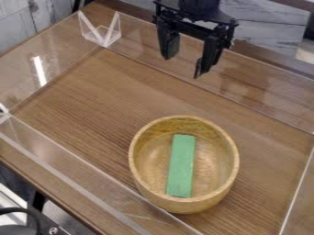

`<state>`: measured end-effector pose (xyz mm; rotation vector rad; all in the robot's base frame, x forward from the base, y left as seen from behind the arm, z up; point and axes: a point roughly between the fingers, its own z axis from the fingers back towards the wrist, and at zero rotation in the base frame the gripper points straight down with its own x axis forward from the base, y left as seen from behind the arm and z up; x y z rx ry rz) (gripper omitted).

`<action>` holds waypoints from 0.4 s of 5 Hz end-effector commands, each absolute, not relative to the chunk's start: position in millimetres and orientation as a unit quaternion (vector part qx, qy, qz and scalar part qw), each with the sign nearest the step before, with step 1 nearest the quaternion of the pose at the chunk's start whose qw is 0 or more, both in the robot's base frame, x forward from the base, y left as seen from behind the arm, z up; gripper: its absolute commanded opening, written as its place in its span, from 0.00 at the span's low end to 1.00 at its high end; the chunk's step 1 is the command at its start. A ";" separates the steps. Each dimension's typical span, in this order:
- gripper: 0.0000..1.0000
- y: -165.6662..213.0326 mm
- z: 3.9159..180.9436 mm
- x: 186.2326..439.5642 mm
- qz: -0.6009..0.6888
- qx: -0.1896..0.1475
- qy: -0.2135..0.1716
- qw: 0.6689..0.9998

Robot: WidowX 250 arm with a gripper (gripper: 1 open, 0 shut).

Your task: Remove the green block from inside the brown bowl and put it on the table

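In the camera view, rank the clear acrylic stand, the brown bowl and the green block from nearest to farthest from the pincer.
Measured from the open pincer at the top:
1. Clear acrylic stand, to its left at the back edge.
2. Brown bowl, below it, its far rim closest.
3. Green block, lying inside the bowl, past that rim.

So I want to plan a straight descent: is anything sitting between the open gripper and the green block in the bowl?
Nothing visible does. The gripper hangs open above the bare table, behind the brown bowl; the green block lies uncovered inside, with only the bowl's rim around it.
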<state>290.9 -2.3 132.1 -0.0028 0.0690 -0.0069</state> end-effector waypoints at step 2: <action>1.00 -38.1 93.8 219.3 0.107 -0.016 0.053 0.993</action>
